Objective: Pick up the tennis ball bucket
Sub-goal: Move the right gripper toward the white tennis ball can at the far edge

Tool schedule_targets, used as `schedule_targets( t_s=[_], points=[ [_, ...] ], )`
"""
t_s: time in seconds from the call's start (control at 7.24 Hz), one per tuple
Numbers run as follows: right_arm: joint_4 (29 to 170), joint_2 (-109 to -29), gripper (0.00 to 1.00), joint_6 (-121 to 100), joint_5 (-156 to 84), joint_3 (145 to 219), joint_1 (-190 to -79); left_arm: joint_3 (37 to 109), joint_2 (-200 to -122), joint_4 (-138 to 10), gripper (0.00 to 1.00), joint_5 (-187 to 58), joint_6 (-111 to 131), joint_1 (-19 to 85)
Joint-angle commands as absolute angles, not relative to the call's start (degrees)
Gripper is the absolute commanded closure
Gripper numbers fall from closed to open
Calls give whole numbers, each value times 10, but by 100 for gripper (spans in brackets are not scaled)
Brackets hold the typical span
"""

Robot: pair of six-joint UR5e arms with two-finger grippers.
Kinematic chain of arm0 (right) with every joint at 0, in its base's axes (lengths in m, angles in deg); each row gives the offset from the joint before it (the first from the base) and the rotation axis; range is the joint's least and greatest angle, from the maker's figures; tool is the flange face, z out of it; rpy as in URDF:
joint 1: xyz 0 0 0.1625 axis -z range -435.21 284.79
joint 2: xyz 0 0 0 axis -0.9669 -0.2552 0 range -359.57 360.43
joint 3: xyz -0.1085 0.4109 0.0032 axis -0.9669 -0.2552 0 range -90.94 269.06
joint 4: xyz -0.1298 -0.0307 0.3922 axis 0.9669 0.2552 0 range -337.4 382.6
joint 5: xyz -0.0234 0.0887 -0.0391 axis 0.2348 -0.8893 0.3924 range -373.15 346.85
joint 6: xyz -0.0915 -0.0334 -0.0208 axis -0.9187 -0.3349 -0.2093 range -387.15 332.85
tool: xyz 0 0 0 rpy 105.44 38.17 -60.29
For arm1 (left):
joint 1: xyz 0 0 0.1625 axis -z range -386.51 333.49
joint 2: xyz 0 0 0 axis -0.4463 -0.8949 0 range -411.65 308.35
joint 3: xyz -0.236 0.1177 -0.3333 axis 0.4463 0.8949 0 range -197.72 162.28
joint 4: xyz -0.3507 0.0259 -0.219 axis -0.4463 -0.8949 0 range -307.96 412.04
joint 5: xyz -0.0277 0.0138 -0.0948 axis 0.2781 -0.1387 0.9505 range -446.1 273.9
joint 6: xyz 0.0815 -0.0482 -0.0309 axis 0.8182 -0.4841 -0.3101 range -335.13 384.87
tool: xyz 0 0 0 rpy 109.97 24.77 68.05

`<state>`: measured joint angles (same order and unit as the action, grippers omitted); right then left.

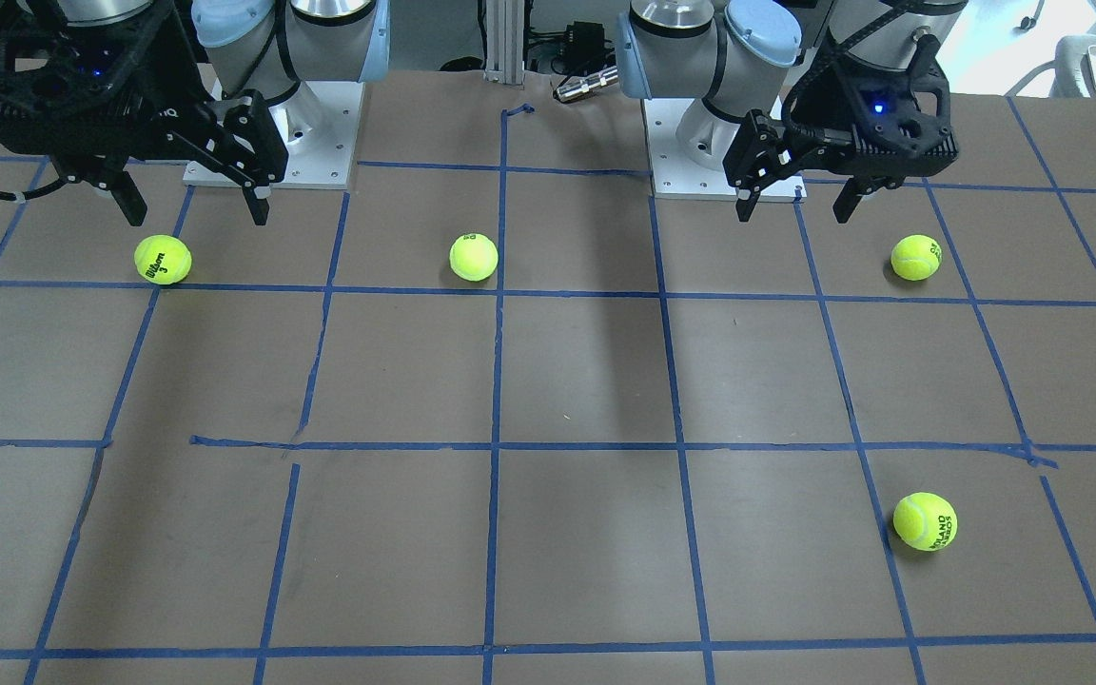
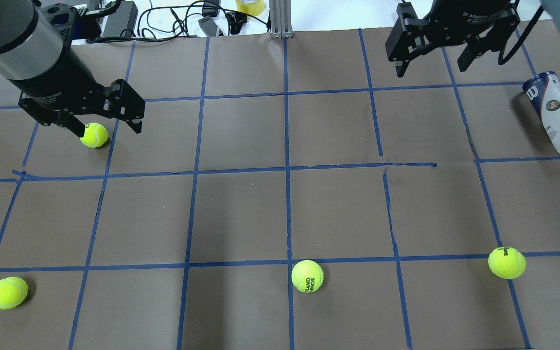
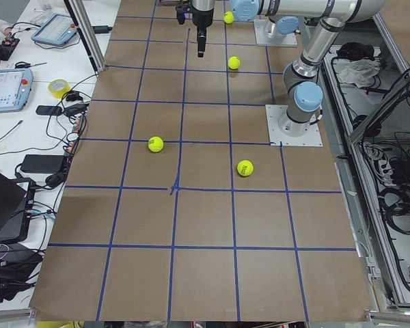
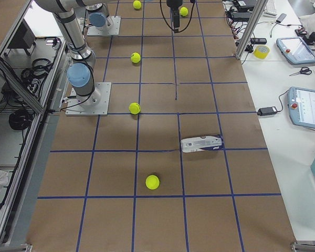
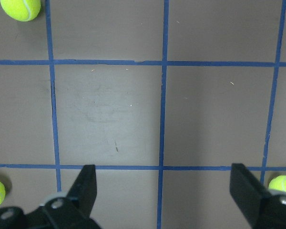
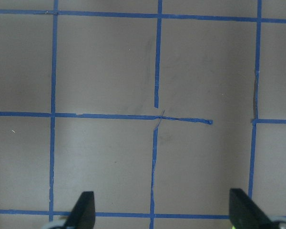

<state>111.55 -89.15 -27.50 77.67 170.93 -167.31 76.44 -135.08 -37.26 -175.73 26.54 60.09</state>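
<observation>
Brown table [image 2: 241, 214], W-marked tennis ball bucket [image 2: 559, 114] flat; left pincer [image 1: 792, 211], right pincer [image 2: 430, 70] agape, empty.

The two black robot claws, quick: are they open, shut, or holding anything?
Left black two-finger gripper: open, holding nothing.
Right black two-finger gripper: open, holding nothing.

5 loose tennis balls on brown table [image 2: 241, 209] with blue tape grid: far-left ball [image 2: 94, 135], near-left ball [image 2: 8, 292], near-centre ball [image 2: 307, 276], near-right ball [image 2: 506, 263], rightmost ball. Side bench [image 4: 275, 89]: yellow tape roll [image 4: 261, 51], teach pendant [image 4: 307, 107], scissors [image 4: 303, 71]
</observation>
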Motion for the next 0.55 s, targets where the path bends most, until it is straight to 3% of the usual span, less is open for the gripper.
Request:
schedule_targets(
  t_s=[0.0,0.41],
  points=[
    [1115,-892,0,-275,779,1710,-1673,762,-1353,-373,0,-1755,257,602],
    [1115,-889,0,-283,779,1711,-1673,765,-1353,-373,0,-1755,262,602]
  ],
)
